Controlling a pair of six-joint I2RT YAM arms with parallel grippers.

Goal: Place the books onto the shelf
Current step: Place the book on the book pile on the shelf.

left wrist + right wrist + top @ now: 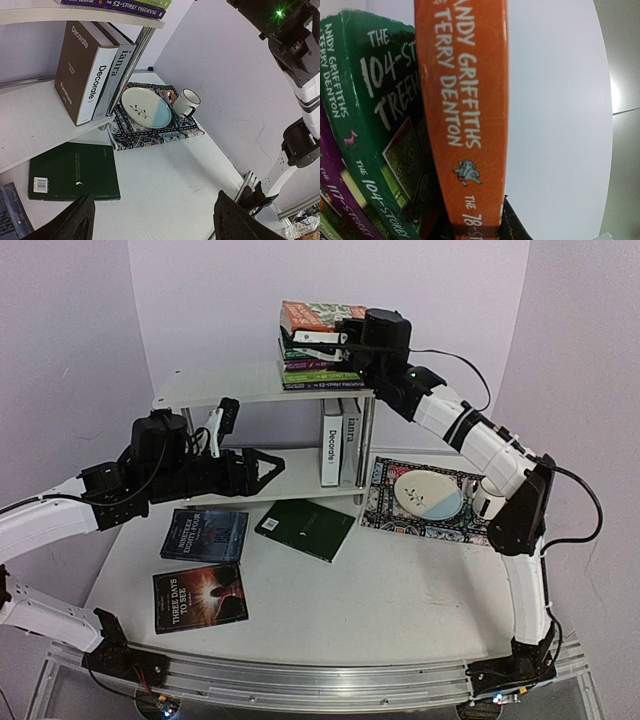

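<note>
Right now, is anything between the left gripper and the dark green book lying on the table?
Nothing visible. The left gripper is open, and only bare table shows between it and the dark green book. The shelf's lower board lies beyond the book, not in the path.

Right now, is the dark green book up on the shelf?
No, the dark green book lies flat on the table, beside the shelf.

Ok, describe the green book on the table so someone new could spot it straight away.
Find the white two-tier shelf; on the table just in front of its lower board, left of the patterned mat, a dark green book lies flat. Its cover is plain green, unlike the two dark pictured books lying further left.
</note>
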